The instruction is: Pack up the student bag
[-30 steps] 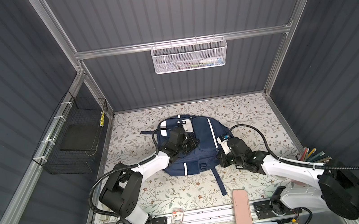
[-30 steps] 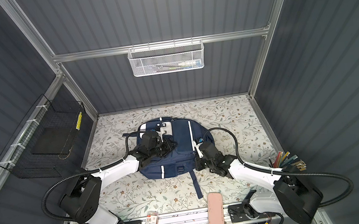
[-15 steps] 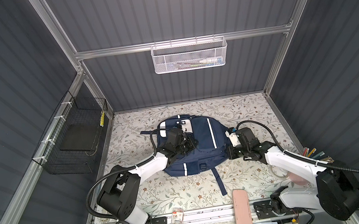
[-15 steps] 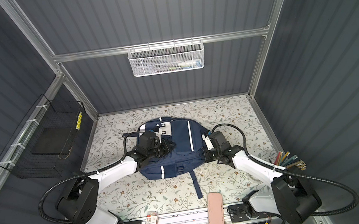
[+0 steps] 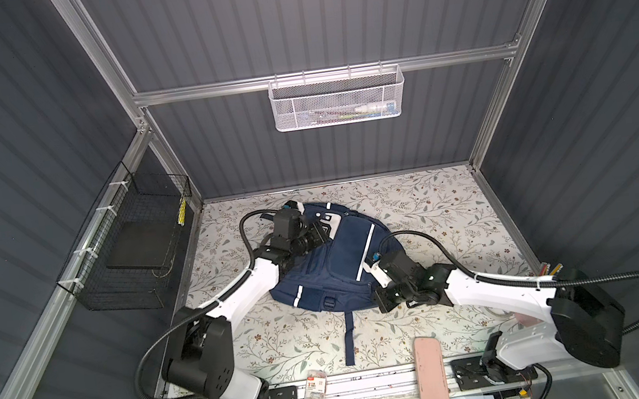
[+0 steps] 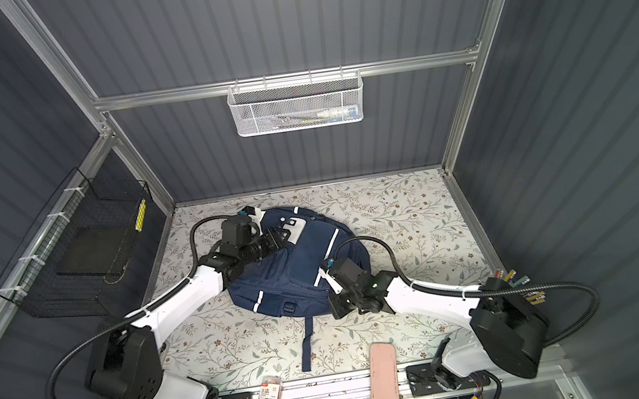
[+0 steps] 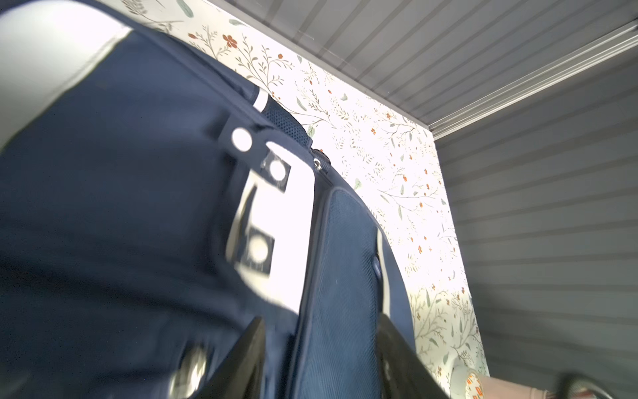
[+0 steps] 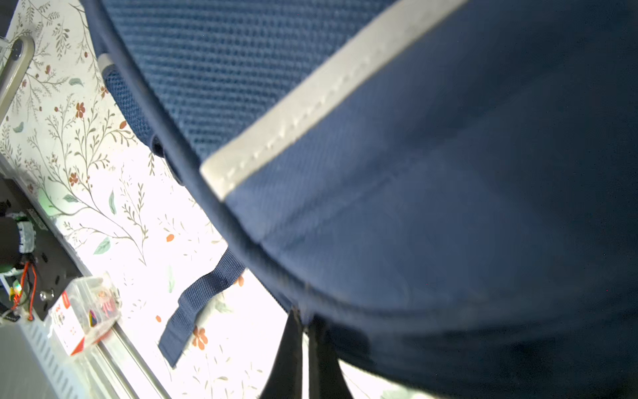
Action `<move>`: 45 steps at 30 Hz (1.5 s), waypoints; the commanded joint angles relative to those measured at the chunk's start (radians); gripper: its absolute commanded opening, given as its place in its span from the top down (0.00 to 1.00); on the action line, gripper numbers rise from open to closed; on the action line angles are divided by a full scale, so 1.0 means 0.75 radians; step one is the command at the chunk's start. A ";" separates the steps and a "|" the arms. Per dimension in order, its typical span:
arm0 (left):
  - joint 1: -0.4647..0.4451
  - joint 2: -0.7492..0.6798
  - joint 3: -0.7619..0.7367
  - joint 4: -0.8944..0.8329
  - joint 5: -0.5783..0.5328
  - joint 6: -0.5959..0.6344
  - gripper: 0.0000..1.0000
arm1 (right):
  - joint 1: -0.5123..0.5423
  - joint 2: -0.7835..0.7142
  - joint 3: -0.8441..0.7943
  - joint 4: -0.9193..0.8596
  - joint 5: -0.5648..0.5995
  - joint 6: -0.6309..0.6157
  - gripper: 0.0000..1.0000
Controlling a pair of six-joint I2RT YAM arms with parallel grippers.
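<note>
Mesh basket [image 5: 296, 101] contents too small; student bag [image 7: 121, 207] blurred, cropped in wrist views.

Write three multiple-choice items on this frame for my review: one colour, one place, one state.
1. The student bag is: A red; B navy with white stripes; C green.
2. The pink case lies: A on the bag; B against the back wall; C across the front rail.
3. The left gripper is: A open; B shut on a strap; C out of view.
Key: B, navy fabric and white stripes show in both top views; C, the case crosses the rail at the near edge; A, the left wrist view shows its jaws apart.
</note>
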 commanded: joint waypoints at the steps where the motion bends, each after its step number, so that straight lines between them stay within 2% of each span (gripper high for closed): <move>1: -0.030 -0.182 -0.210 -0.023 0.023 -0.162 0.48 | 0.035 0.073 0.105 0.147 -0.010 0.040 1.00; 4: -0.107 -0.365 -0.417 0.023 -0.044 -0.320 0.48 | 0.070 0.128 0.153 0.190 0.006 0.067 1.00; 7: -0.207 -0.454 -0.482 0.022 -0.119 -0.395 0.46 | 0.087 0.144 0.159 0.219 0.021 0.085 1.00; 14: -0.240 -0.309 -0.483 0.219 -0.093 -0.464 0.41 | 0.171 0.172 0.187 0.203 0.067 0.069 1.00; 21: -0.313 -0.265 -0.466 0.143 -0.129 -0.442 0.34 | 0.169 0.174 0.182 0.196 0.082 0.063 1.00; 22: -0.312 -0.264 -0.475 0.164 -0.140 -0.450 0.38 | 0.169 0.178 0.185 0.197 0.074 0.063 1.00; 23: -0.312 -0.258 -0.476 0.185 -0.146 -0.452 0.48 | 0.168 0.180 0.185 0.201 0.077 0.064 1.00; 24: -0.312 -0.240 -0.456 0.197 -0.149 -0.435 0.67 | 0.169 0.181 0.184 0.199 0.095 0.072 1.00; 25: -0.312 -0.219 -0.418 0.176 -0.142 -0.405 0.96 | 0.165 0.181 0.182 0.191 0.119 0.078 1.00; 26: -0.312 -0.205 -0.380 0.141 -0.134 -0.379 1.00 | 0.151 0.178 0.181 0.167 0.139 0.088 1.00; 31: -0.303 -0.284 -0.358 -0.049 -0.162 -0.292 1.00 | -0.023 0.067 0.075 0.087 0.155 0.080 1.00; 34: -0.281 -0.368 -0.390 -0.121 -0.175 -0.275 1.00 | -0.136 0.026 0.030 0.047 0.136 -0.020 1.00; 37: -0.265 -0.399 -0.390 -0.166 -0.171 -0.261 1.00 | -0.229 0.039 0.075 -0.059 0.120 -0.134 1.00; 40: -0.261 -0.407 -0.406 -0.142 -0.156 -0.279 1.00 | -0.302 0.017 0.105 -0.088 0.108 -0.168 1.00; 42: -0.261 -0.403 -0.446 -0.043 -0.131 -0.328 1.00 | -0.311 0.001 0.125 -0.076 0.027 -0.163 1.00; 44: -0.262 -0.364 -0.455 0.035 -0.085 -0.361 1.00 | -0.256 -0.043 0.095 0.020 -0.073 -0.119 1.00; 45: -0.263 -0.340 -0.448 0.075 -0.064 -0.372 1.00 | -0.202 -0.072 0.070 0.072 -0.071 -0.069 1.00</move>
